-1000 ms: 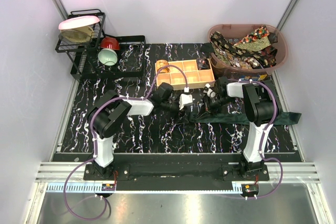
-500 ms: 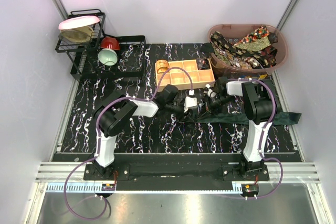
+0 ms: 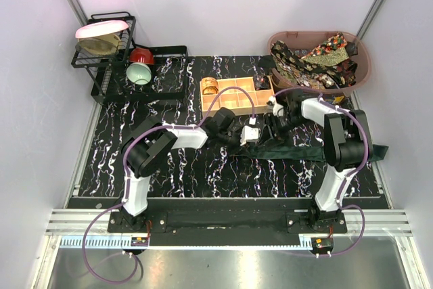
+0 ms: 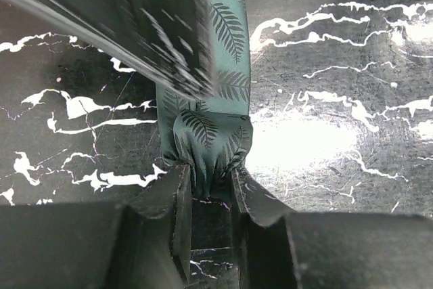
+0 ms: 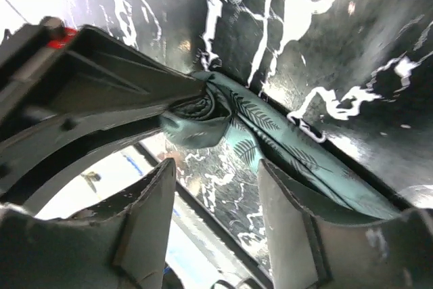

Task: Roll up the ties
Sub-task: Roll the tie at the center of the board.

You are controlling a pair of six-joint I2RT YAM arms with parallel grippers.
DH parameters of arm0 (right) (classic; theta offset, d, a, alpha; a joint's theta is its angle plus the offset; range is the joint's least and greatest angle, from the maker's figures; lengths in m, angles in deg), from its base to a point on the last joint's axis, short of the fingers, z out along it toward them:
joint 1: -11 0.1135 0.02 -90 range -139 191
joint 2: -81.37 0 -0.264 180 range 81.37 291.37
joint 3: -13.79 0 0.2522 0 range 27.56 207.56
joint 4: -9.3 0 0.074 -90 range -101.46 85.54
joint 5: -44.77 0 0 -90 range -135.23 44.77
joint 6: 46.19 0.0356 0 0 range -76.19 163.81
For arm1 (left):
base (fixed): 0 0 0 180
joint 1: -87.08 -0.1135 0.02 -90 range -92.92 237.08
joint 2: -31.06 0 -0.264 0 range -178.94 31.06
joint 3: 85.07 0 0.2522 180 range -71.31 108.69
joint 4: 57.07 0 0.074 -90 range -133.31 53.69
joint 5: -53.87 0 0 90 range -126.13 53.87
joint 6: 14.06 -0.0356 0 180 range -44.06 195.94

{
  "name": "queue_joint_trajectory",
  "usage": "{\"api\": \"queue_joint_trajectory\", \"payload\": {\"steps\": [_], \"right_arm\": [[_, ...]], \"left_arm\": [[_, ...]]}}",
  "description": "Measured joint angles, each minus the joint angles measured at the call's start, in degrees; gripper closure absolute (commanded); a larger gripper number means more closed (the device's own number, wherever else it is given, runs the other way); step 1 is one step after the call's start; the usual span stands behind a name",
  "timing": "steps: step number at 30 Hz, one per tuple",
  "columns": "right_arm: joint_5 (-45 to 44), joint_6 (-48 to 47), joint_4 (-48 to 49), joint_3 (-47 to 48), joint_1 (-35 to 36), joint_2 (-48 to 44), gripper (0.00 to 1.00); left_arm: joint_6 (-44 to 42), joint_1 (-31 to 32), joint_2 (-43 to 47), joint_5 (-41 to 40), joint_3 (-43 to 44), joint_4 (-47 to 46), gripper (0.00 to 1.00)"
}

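Note:
A dark green tie with a fern print [image 3: 318, 149] lies across the right half of the black marbled mat, its wide end [image 3: 376, 149] near the right edge. Its narrow end is wound into a small roll [image 4: 210, 141]. My left gripper [image 4: 208, 179] is shut on that roll, its fingers [image 4: 180, 187] pinching the fabric from both sides. In the top view the left gripper [image 3: 260, 137] meets the roll mid-table. My right gripper [image 5: 218, 216] stands open just beside the roll [image 5: 196, 117], nothing between its fingers; from above the right gripper [image 3: 271, 128] is close behind the left one.
A pink basket [image 3: 362, 65] at the back right holds several patterned ties [image 3: 312, 60]. A tan wooden compartment box [image 3: 237, 95] stands just behind the grippers. A black dish rack [image 3: 108, 44] with bowls [image 3: 139, 72] fills the back left.
My left gripper moved right and closed on the rolled end of the green tie. My right gripper opened, let go of the roll and drew slightly back.

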Motion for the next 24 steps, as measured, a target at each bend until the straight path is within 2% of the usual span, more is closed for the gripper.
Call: {"api": "queue_joint_trajectory", "payload": {"steps": [5, 14, 23, 24], "right_arm": [[0.8, -2.3, -1.4, 4.2, -0.2, 0.2, 0.57], [8.3, 5.3, 1.7, -1.3, -0.1, 4.9, 0.52], [11.9, 11.9, 7.3, -2.3, 1.0, 4.9, 0.57], [12.0, 12.3, 7.7, -2.3, 1.1, 4.9, 0.63]], "left_arm": [[-0.8, 0.0, 0.0, -0.3, 0.7, 1.7, 0.91], [-0.3, 0.2, 0.0, -1.6, 1.9, 4.2, 0.91], [0.5, 0.7, 0.0, -3.3, 2.7, 5.6, 0.91], [0.5, 0.8, 0.0, -3.4, 2.8, 5.6, 0.91]]}}
